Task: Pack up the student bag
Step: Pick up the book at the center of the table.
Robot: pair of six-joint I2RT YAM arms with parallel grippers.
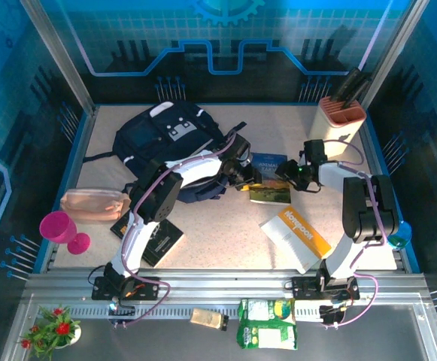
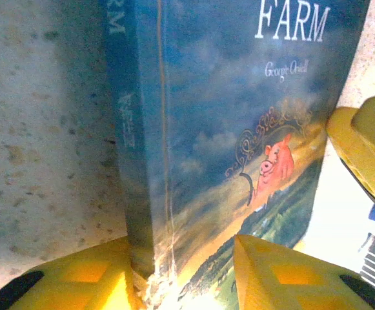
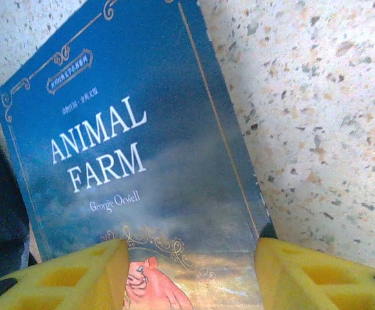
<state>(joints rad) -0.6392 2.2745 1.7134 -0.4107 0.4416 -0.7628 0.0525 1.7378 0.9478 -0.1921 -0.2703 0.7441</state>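
Observation:
The student bag (image 1: pixel 169 139), dark navy with a grey-white patch, lies at the back left of the table. Just right of it lies a blue book, "Animal Farm" (image 1: pixel 269 167). My left gripper (image 1: pixel 242 178) is at the book's left edge. In the left wrist view the book's (image 2: pixel 226 129) lower spine corner sits between the yellow fingers (image 2: pixel 77 278), whose gap is wider than the spine. My right gripper (image 1: pixel 289 174) is at the right edge, open. Its fingers (image 3: pixel 316 278) are spread over the cover (image 3: pixel 135 148), one at the book's right edge.
A white-and-orange notebook (image 1: pixel 295 235) lies front right, and a black book (image 1: pixel 152 239) front left by the left arm. A pink pouch (image 1: pixel 90 203) and a magenta goblet (image 1: pixel 62 229) stand at the left edge. A knife block (image 1: pixel 340 116) stands back right.

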